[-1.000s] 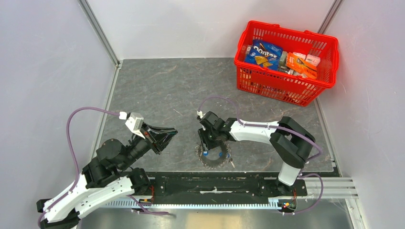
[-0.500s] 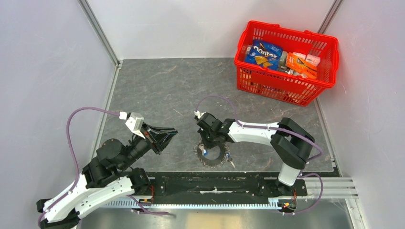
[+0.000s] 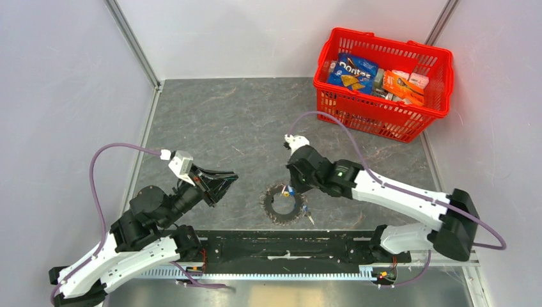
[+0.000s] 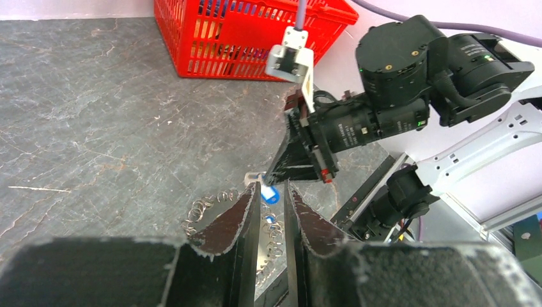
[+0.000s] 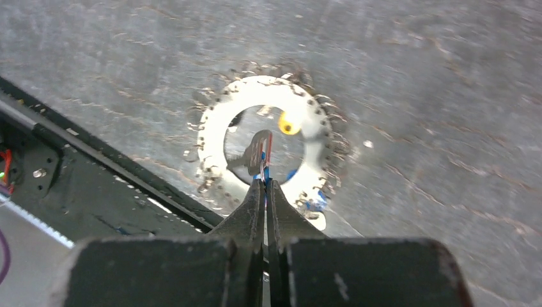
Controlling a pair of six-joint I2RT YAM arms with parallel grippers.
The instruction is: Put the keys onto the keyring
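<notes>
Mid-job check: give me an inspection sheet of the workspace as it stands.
Surface: dark grey marbled tabletop.
Job's things: toothed dark metal keyring with yellow tag lies flat; blue-headed silvery key held above it; more blue-tagged keys at its rim.
Clutter: red plastic basket of snack packs, far right.
Hands: right hand shut on the key; left hand slightly open, empty.
Cables: purple cables loop off both arms.
Surroundings: white walls.

"Doritos" logo legible on blue chip bag (image 3: 353,70) in red basket (image 3: 377,118). Other package print too small to read.
</notes>
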